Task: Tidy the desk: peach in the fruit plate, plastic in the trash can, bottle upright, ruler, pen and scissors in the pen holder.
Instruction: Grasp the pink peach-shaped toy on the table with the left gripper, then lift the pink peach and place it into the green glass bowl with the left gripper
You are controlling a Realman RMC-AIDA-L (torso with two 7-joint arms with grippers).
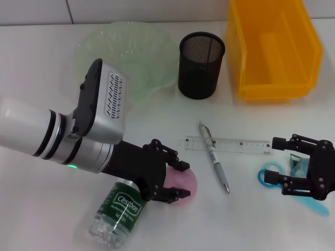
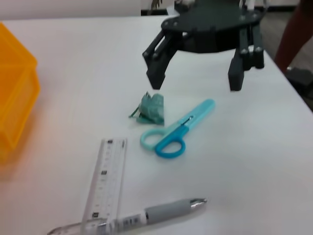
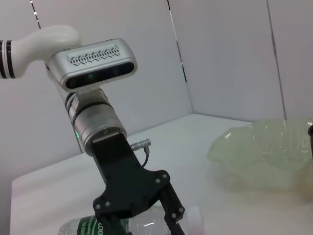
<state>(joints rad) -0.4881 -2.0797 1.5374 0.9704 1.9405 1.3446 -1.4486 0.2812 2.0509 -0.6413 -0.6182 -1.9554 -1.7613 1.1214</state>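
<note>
Only the left gripper is working here.

Head view: the left gripper (image 1: 177, 180) is reaching over the lying bottle (image 1: 118, 215) with its fingers spread around the peach (image 1: 184, 181), not yet closed on it (jaws are sitting either side, so I'm judging this as the approach to a grasp). The bottle is lying on its side right beside the peach, under the arm. The fruit plate (image 1: 131, 49) is sitting well behind the arm, beside the pen holder (image 1: 201, 65); the trash can (image 1: 274, 47) is standing on the holder's other side. The ruler (image 1: 230, 145) and pen (image 1: 213, 157) are lying crossed mid-desk. The right gripper (image 1: 283, 160) is hovering wide open over the scissors (image 1: 293, 191) and the plastic (image 1: 297, 163).

Left wrist view: it's looking across the desk, showing the right gripper hanging open above the plastic scrap, which is sitting just beside the scissor handles (close enough that a sloppy pinch could catch both).

Right wrist view: it's showing the left gripper low over the bottle, fingers apart, with the fruit plate behind. The peach is barely visible here.
</note>
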